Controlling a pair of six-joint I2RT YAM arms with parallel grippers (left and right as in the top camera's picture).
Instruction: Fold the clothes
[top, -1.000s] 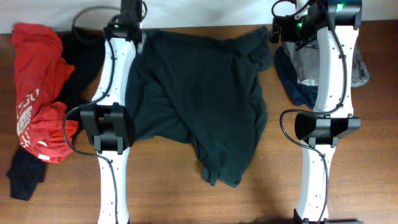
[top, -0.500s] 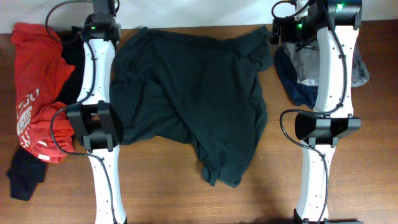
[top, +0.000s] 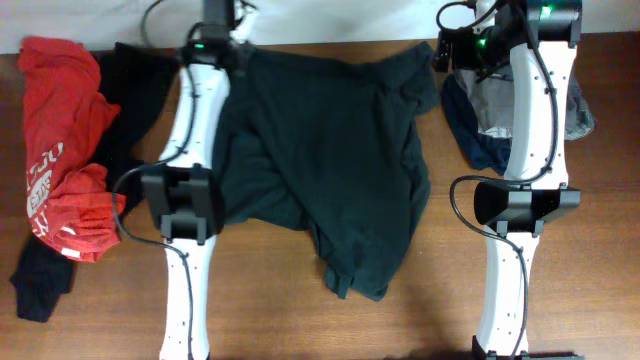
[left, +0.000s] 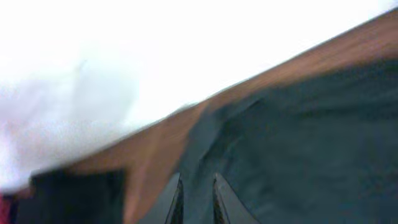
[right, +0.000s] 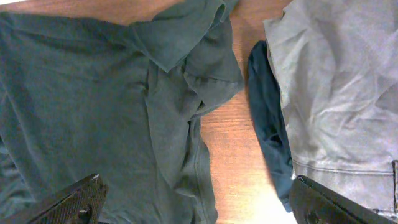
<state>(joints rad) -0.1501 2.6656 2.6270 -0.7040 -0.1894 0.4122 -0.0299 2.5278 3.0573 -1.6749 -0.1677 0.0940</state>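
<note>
A large dark T-shirt lies crumpled across the middle of the table, one end trailing toward the front. My left gripper is at the shirt's far left corner by the table's back edge, shut with its narrow fingers empty above the dark cloth. The left wrist view is blurred. My right gripper hangs open above the shirt's far right sleeve, holding nothing. Beside it lie a grey garment and a navy one.
A red T-shirt and a black garment are heaped at the table's left; black cloth trails toward the front left. The grey and navy pile sits at the back right under the right arm.
The left arm swung left along the back edge, then came back right, a little past where it started. The right arm has not moved.
</note>
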